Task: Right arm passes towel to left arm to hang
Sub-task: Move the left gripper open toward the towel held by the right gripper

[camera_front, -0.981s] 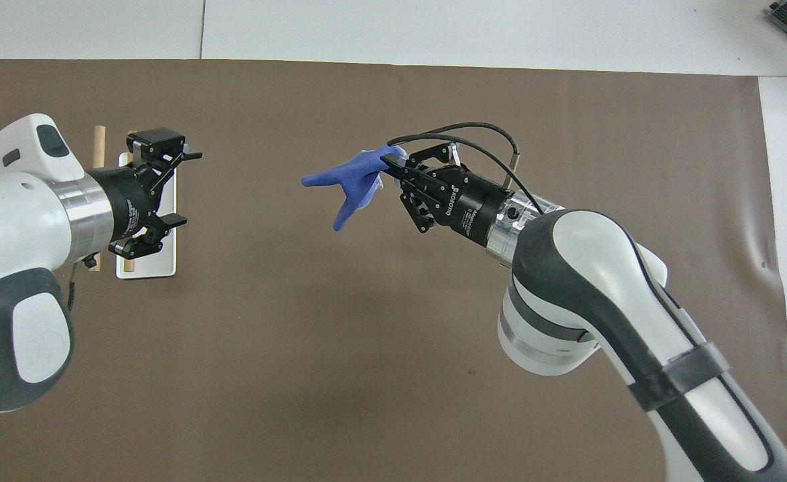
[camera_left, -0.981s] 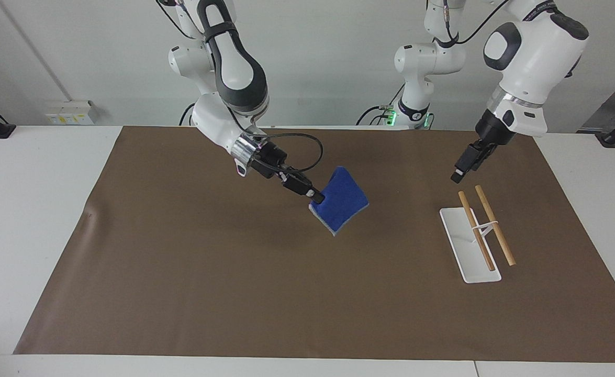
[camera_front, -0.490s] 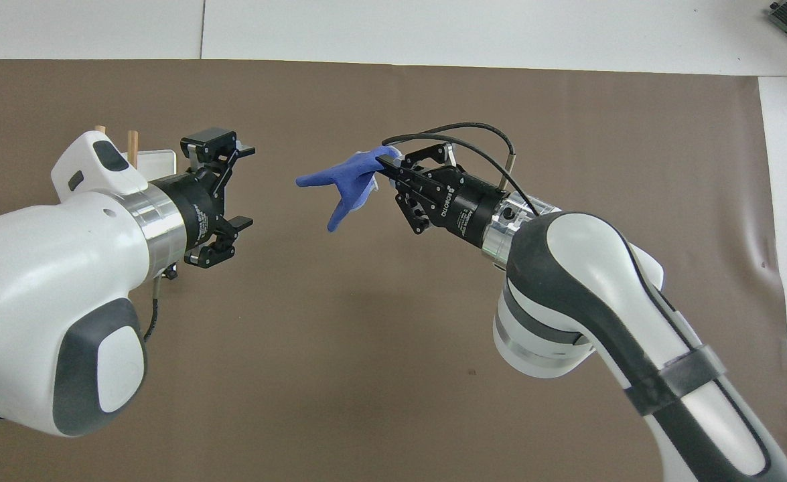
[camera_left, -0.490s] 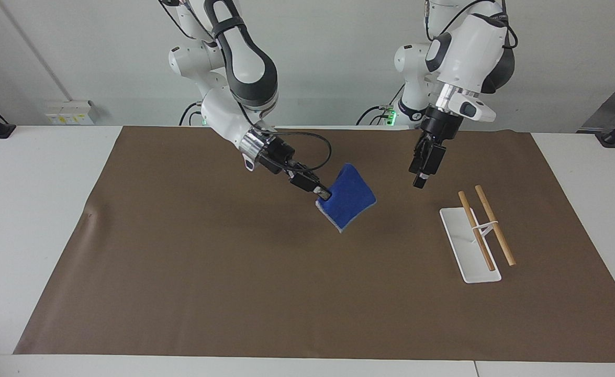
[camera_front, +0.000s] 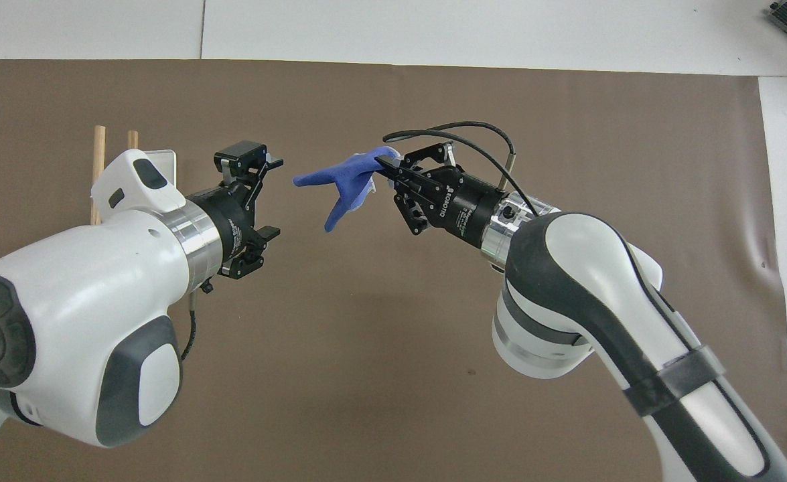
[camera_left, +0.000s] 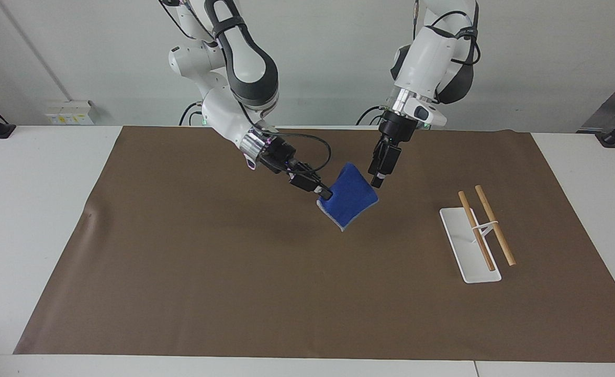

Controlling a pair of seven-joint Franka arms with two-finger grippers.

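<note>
My right end effector point(camera_left: 326, 195) is clamped on the towel point(camera_left: 350, 203) over mid-bench; my left end effector point(camera_front: 267, 195), fingers apart, should straddle its free edge squarely before closing.

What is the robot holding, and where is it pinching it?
The right end effector pinches the blue towel by one corner. The left end effector holds nothing.

right gripper point(camera_left: 326, 195) sits mid-frame in the facing view, fingers clamped; left gripper point(camera_left: 378, 175), upper centre, points downward with fingers spread.
</note>
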